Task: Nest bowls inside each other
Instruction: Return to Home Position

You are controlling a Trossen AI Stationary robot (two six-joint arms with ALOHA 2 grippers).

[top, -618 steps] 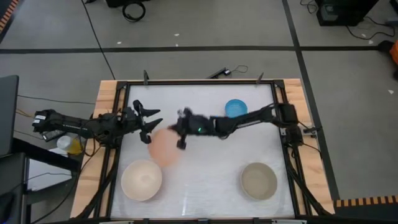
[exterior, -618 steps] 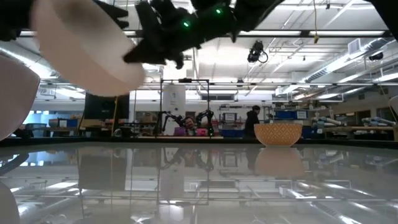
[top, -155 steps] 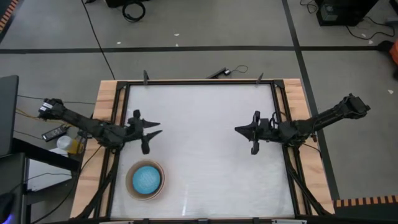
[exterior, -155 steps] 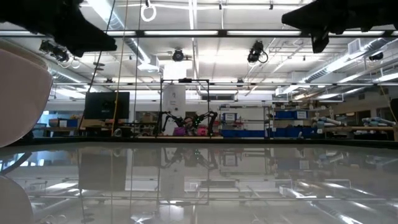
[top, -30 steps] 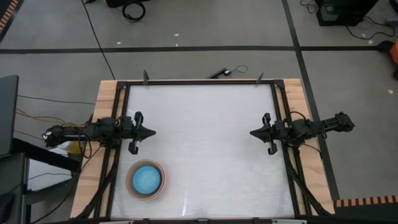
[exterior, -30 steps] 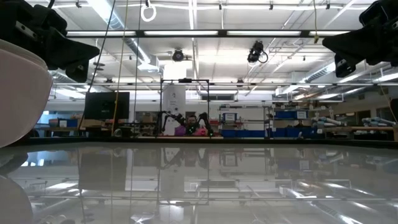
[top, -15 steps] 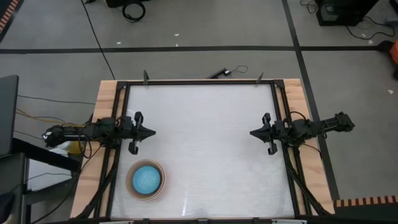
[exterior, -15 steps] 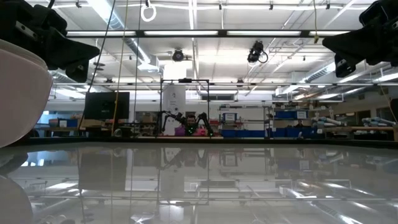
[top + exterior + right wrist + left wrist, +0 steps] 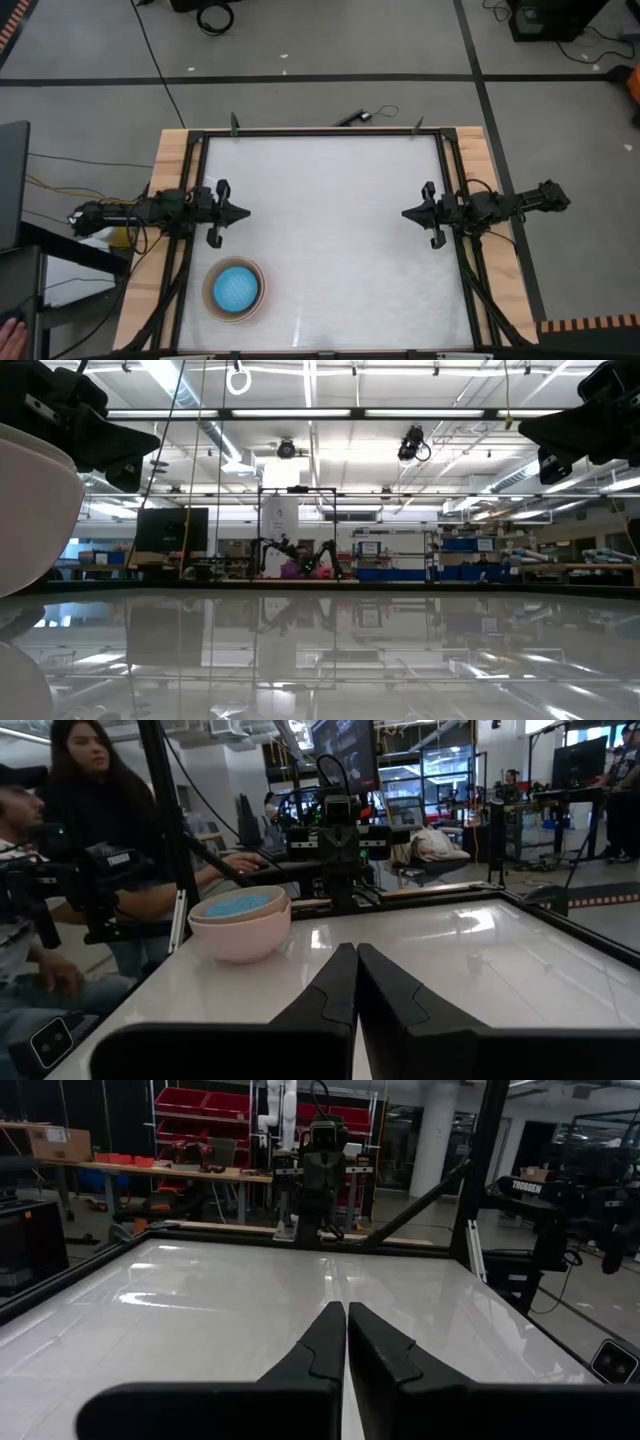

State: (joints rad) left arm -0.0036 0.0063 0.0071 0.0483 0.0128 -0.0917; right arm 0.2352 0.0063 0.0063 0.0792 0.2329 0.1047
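The bowls [image 9: 233, 290] stand nested in one stack at the table's near left, bottom down on the white top. The blue one [image 9: 236, 904] lies innermost, inside a grey-beige rim, and the cream-white outer wall [image 9: 240, 934] shows below it; that wall fills the left edge of the low view [image 9: 30, 510]. My left gripper [image 9: 245, 212] hovers level at the table's left edge, shut and with nothing in it, far side of the stack. My right gripper [image 9: 405, 213] hovers level at the right edge, shut and with nothing in it. The shut fingertips show in each wrist view [image 9: 346, 1325] [image 9: 356, 965].
A black frame [image 9: 320, 131] runs round the white table top. One person sits and a woman stands beyond the table's near left corner. The table's middle and right half carry no objects.
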